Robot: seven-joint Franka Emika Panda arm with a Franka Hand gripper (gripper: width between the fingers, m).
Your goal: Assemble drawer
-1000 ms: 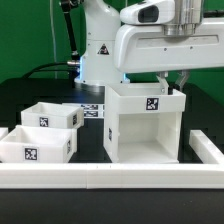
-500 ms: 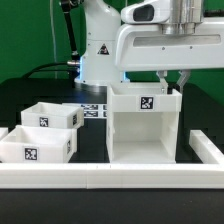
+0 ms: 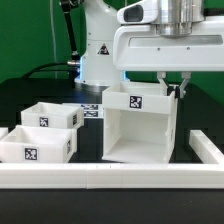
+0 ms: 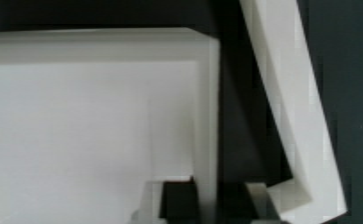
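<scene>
Since the earlier frames, the white open-fronted box housing [image 3: 125, 130] has slid toward the exterior view's left and turned a little. Its open face now angles slightly toward that side instead of sitting square to the camera. It stands upright on the black bench [image 3: 30, 95], with a square black-and-white tag on the front strip of its top. The tool [image 3: 172, 90] hangs at the housing's top edge on the exterior view's right.

In the wrist view, the tool [image 4: 220, 205] has its two dark fingers [image 4: 174, 205] set narrow, one on each side of a pale upright wall of the housing [image 4: 89, 120]. The tool appears clamped on that wall.

Two smaller white open-topped drawer boxes sit to the exterior view's left of the housing. The rear drawer box [image 3: 52, 115] and the front drawer box [image 3: 38, 147] each carry a tag and lie close together. A long white rail [image 3: 110, 177] runs across the bench in front of everything.
</scene>
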